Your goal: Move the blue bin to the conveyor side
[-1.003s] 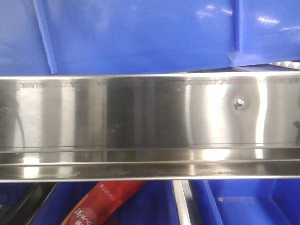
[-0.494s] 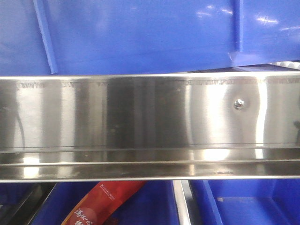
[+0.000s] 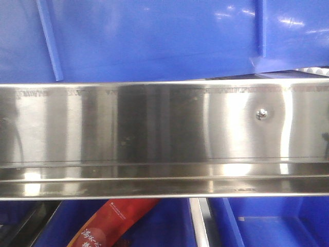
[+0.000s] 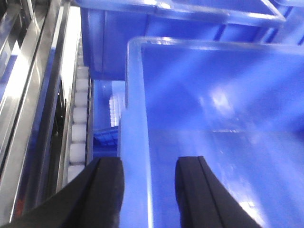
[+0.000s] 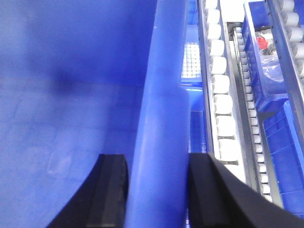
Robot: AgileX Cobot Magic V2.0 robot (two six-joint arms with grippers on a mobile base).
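Observation:
The blue bin (image 3: 154, 36) fills the top of the front view, its bottom edge tilted just above the steel shelf rail. In the left wrist view my left gripper (image 4: 148, 171) straddles the bin's left rim (image 4: 135, 118), one black finger outside and one inside the wall. In the right wrist view my right gripper (image 5: 157, 166) straddles the bin's right rim (image 5: 161, 104), with both fingers against it. The bin's inside looks empty. The conveyor is out of view.
A shiny stainless-steel shelf rail (image 3: 164, 128) crosses the front view. Below it lie a red packet (image 3: 115, 221) and more blue bins (image 3: 272, 221). White roller tracks (image 4: 78, 123) (image 5: 221, 95) run beside the bin. Another blue bin (image 4: 166, 38) stands behind; a small one (image 5: 266, 47) holds items.
The blue bin has not visibly moved in the front view. The shelf and the red packet have not moved.

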